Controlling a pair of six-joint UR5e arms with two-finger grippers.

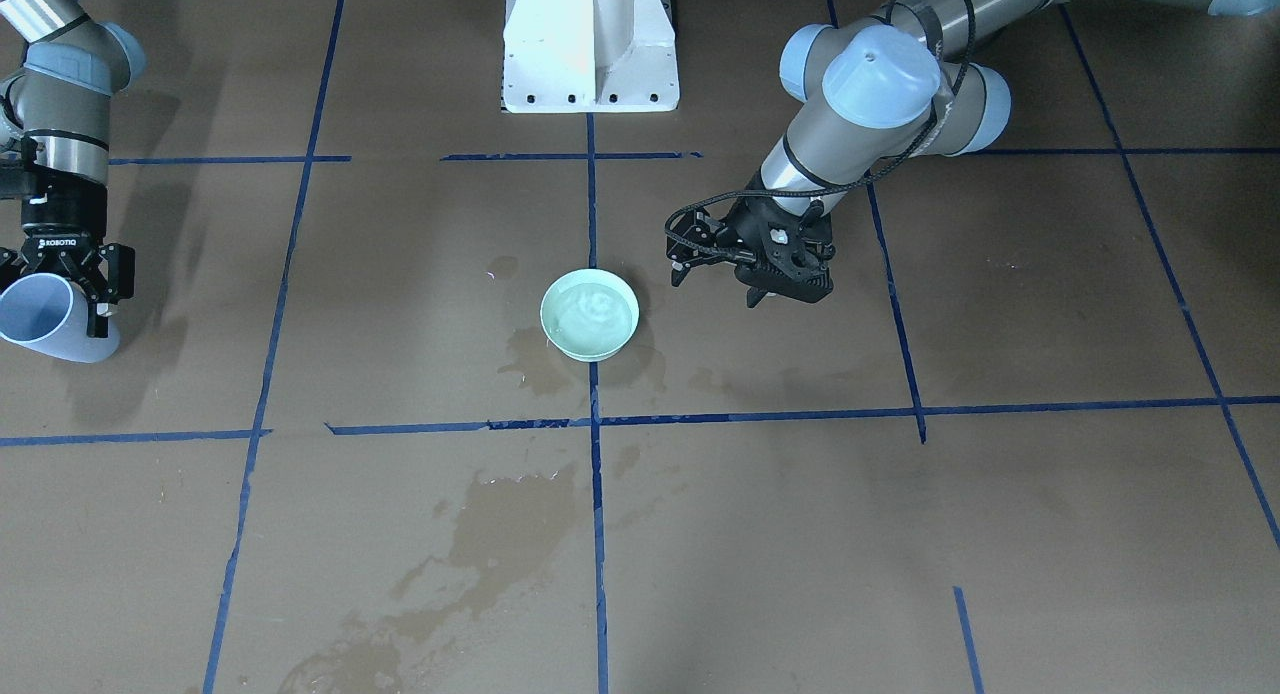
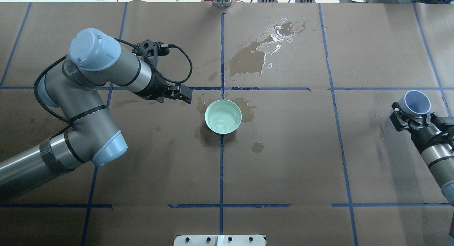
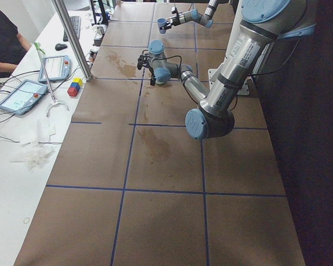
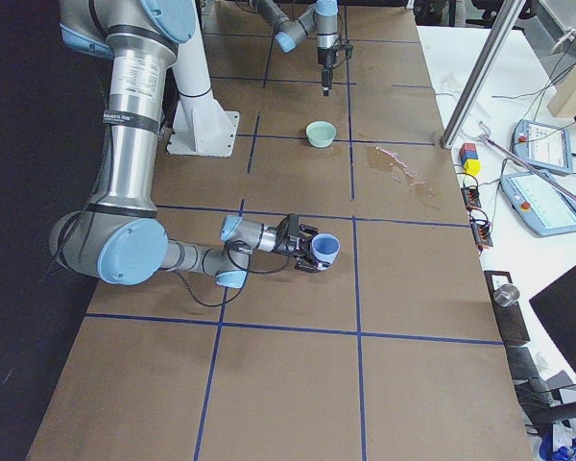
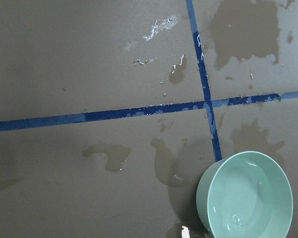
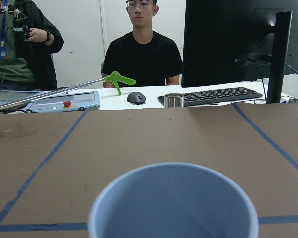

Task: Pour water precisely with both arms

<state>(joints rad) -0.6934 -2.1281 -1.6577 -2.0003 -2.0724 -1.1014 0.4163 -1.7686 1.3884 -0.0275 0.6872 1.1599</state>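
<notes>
Front-facing view: a mint bowl [image 1: 548, 296] sits on the brown desk [image 1: 1000, 524] and holds the water [image 1: 595, 314], which is clear and rippled with pale glints. The left tool [image 1: 682, 264], on the left arm [image 1: 880, 84], hangs just beside the bowl; its fingers are spread. Well apart from the bowl, the right tool [image 1: 62, 292] pinches a tilted pale blue cup [image 1: 45, 319].

Overhead view: dark stains [image 2: 204, 134] lie around the bowl.

Left wrist view: the water looks glossy and colourless against the bowl's green.
</notes>
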